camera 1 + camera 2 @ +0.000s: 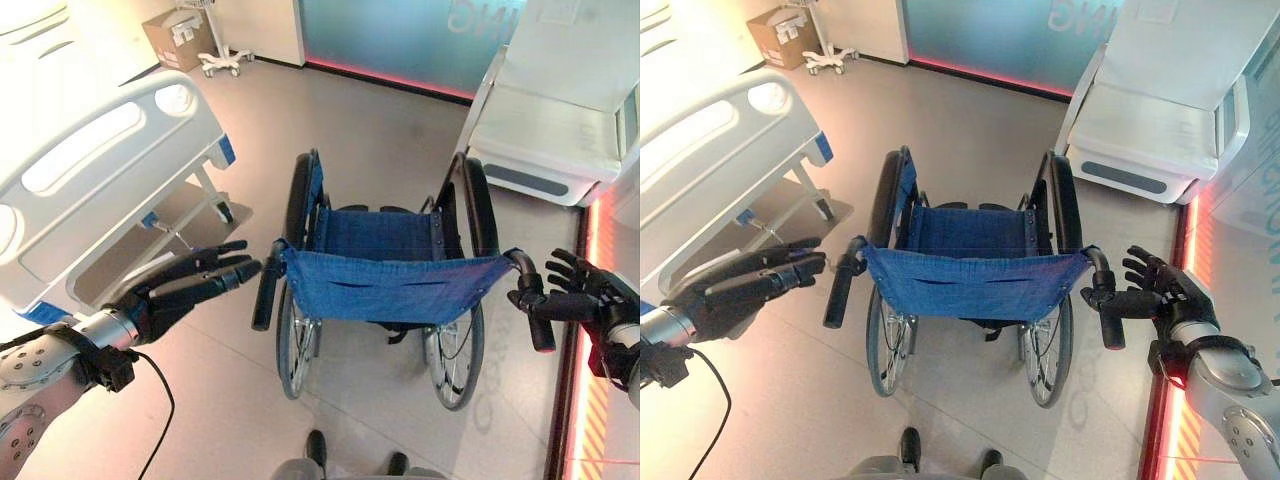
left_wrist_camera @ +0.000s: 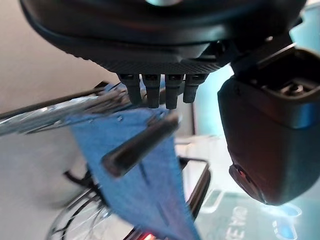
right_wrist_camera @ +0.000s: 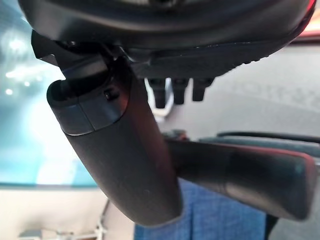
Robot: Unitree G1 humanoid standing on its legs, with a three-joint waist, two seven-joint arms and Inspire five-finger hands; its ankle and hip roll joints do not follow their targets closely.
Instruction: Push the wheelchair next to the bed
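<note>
Looking down from the head cameras, we see the wheelchair (image 1: 385, 270) standing on the grey floor (image 1: 380, 130) directly ahead, its blue sling back facing us and its seat pointing away. The hospital bed (image 1: 95, 170) with its white footboard sits off to the left, near the chair but apart from it, with open floor between them.

Our left hand (image 1: 185, 290) hovers just beside the left push handle (image 1: 264, 292), fingers (image 1: 225, 272) stretched out nearly straight toward the grip and holding nothing; the wrist view shows the grip just past the fingertips. Our right hand (image 1: 1165, 298) is at the right push handle (image 1: 1108, 312), thumb pressed against the grip and fingers spread wide rather than wrapped round it.

To the right stands a white padded treatment chair (image 1: 555, 120). In the far left corner we can make out a cardboard box (image 1: 180, 38) and a white wheeled stand base (image 1: 225, 62), and to the right of them a teal glass wall (image 1: 400, 40).
</note>
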